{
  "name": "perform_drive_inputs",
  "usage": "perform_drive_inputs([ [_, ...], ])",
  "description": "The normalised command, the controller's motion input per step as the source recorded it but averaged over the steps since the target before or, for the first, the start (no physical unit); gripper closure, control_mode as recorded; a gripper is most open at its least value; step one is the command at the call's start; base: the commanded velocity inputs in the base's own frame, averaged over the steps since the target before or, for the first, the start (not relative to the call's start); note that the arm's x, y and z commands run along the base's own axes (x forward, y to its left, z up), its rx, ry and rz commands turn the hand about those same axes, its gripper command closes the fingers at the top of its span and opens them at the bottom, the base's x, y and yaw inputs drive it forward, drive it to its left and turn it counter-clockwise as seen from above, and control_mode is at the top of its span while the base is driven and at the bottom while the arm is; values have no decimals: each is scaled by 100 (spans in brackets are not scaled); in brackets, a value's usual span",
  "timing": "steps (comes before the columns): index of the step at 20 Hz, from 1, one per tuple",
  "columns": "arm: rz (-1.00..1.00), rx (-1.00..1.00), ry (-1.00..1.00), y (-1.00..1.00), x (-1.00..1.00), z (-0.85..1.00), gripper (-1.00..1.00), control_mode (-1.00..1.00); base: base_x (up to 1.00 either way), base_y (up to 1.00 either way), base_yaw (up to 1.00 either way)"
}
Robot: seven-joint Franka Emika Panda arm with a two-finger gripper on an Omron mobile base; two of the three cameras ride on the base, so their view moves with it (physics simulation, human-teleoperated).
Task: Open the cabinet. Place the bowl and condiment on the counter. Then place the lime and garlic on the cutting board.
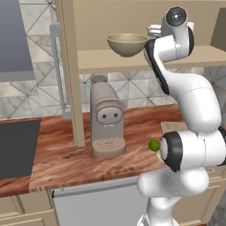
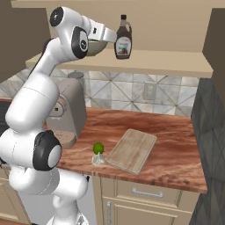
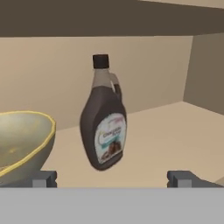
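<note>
The gripper [image 3: 112, 178] is fully spread and empty, facing the bottle [image 3: 104, 124] on the cabinet shelf [image 3: 175, 135]. Risk: a finger clips the adjacent bowl [image 3: 22, 144], or nudges the bottle over.

The arm [image 1: 194, 110] was made of glossy white, rounded shells, joined by dark grey to black rings. A round dark cap with a small grey centre was seen on its upper joint. Two small dark grey fingertips [image 3: 43, 178] were squared.
</note>
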Motion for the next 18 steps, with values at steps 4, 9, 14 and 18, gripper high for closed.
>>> perform_drive_inputs([
  [4,0,-6,0,-1,30,0,-100,-100,0,0,0],
  [9,0,-8,0,0,27,0,-100,-100,0,0,0],
  [14,0,-5,0,0,24,0,-100,-100,0,0,0],
  [18,0,-2,0,0,26,0,-100,-100,0,0,0],
])
